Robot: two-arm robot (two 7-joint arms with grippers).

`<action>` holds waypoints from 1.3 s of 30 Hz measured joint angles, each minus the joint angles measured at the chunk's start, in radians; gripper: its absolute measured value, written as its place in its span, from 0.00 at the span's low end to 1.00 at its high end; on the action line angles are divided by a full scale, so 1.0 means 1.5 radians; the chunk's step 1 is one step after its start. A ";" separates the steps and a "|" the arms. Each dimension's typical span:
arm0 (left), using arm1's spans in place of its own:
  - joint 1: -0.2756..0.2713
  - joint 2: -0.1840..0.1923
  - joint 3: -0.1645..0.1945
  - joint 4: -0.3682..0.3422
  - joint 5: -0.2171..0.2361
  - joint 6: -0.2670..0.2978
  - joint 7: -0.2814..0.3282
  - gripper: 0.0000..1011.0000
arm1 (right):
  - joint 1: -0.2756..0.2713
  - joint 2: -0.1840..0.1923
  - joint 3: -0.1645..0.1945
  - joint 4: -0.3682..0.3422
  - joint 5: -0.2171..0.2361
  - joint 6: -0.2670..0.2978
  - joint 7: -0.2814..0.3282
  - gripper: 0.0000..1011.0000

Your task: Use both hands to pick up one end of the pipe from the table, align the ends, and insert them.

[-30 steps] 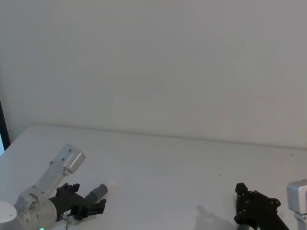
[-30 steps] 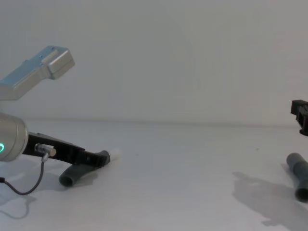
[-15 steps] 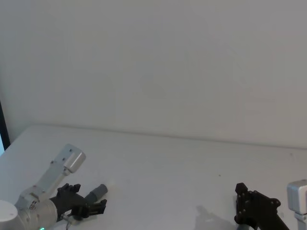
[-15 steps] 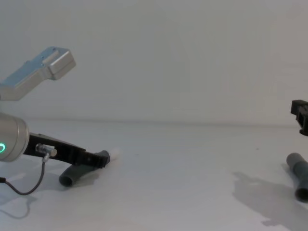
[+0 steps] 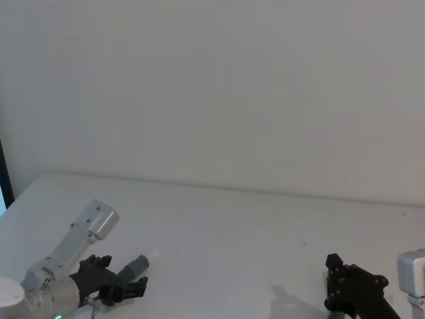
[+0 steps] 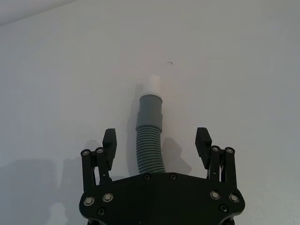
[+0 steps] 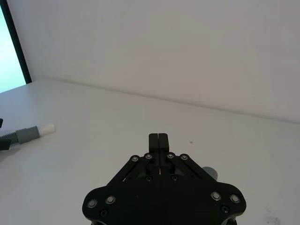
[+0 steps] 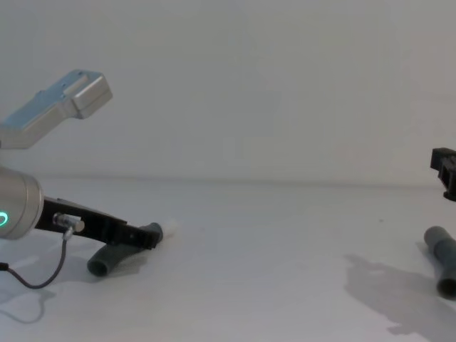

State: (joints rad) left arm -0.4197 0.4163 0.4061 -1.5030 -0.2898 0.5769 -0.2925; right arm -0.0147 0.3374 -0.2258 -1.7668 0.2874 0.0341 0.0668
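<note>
Left claw (image 5: 126, 288) sits low at the near left of the white surface (image 5: 232, 226), its fingers (image 6: 109, 140) spread wide and gripping nothing. A ribbed grey hose (image 6: 150, 145) lies between them with a gap on either side. Seen from the chest, this claw (image 8: 146, 236) reaches forward and down from a silver wrist (image 8: 14, 203) with a green light, and a thin black cable (image 8: 35, 279) loops down beside it. The hose (image 8: 107, 260) rests on the surface (image 8: 271, 242), its narrow cuff (image 8: 151, 229) and white tip (image 8: 169, 229) pointing away from the robot, just past the fingertips. The middle of the surface is bare. Over on the right, the right claw (image 5: 333, 266) hangs above the surface with a shadow (image 8: 385, 288) under it. Its fingers (image 7: 154, 140) are pressed flat together and grip nothing. A second hose (image 8: 443, 258) lies on the surface at the right edge, below that claw (image 8: 443, 169) and apart from it, well away from the first.
</note>
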 joint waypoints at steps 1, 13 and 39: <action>0.000 0.000 0.000 0.000 0.000 0.000 0.000 0.99 | 0.000 0.000 0.000 0.000 0.000 0.000 0.000 0.00; -0.001 -0.001 0.000 0.001 0.001 0.001 -0.001 0.99 | 0.000 0.000 0.000 0.000 0.000 0.000 0.000 0.00; -0.001 -0.001 0.000 0.001 0.001 0.001 -0.001 0.99 | 0.000 0.000 0.000 0.000 0.000 0.000 0.000 0.00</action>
State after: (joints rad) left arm -0.4210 0.4154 0.4062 -1.5014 -0.2889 0.5783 -0.2942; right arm -0.0146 0.3374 -0.2258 -1.7668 0.2874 0.0341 0.0668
